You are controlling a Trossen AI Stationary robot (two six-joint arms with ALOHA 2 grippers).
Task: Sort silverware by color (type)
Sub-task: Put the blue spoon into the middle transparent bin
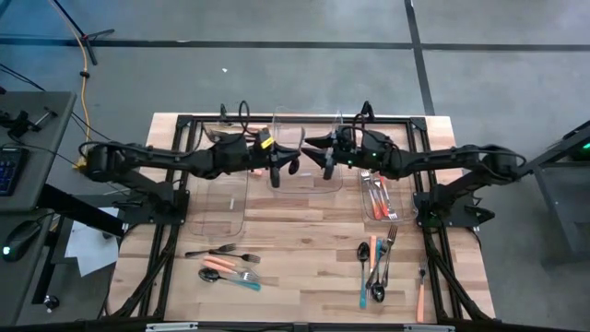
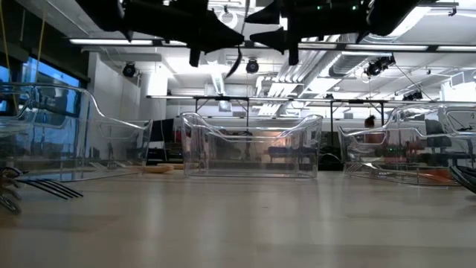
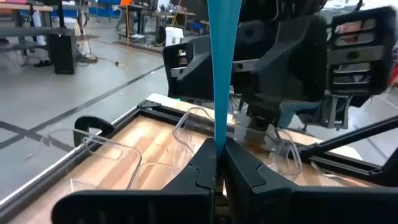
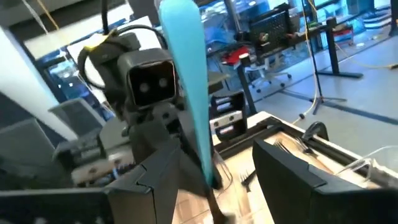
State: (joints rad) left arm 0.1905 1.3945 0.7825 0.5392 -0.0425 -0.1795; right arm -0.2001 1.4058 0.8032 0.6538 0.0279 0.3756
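Two dark robot arms reach toward each other above the far middle of a wooden tabletop (image 1: pixel 304 235). The left claw (image 1: pixel 277 171) is pressed together, pinching a teal-blue handled utensil (image 3: pixel 222 68) that stands up between its fingers. The right claw (image 1: pixel 328 164) is partly open, just beside the left one. In the right wrist view the teal-blue handle (image 4: pixel 186 81) rises between the right claw's fingers; whether they touch it cannot be told. Both claws hang over the middle clear bin (image 1: pixel 307 148), which sits at the far edge of the tabletop.

A second clear bin (image 1: pixel 218 205) lies toward the left edge. A third clear bin (image 1: pixel 378 198) toward the right edge holds several orange-handled pieces (image 1: pixel 376 194).

More silverware lies loose along the near edge. Toward the near left corner is a small cluster (image 1: pixel 229 266) with black, orange and teal-blue handles. Toward the near right corner lies another group (image 1: pixel 376 267) of spoons and forks, with a single orange-handled piece (image 1: pixel 421 297) close by, nearer the right edge.
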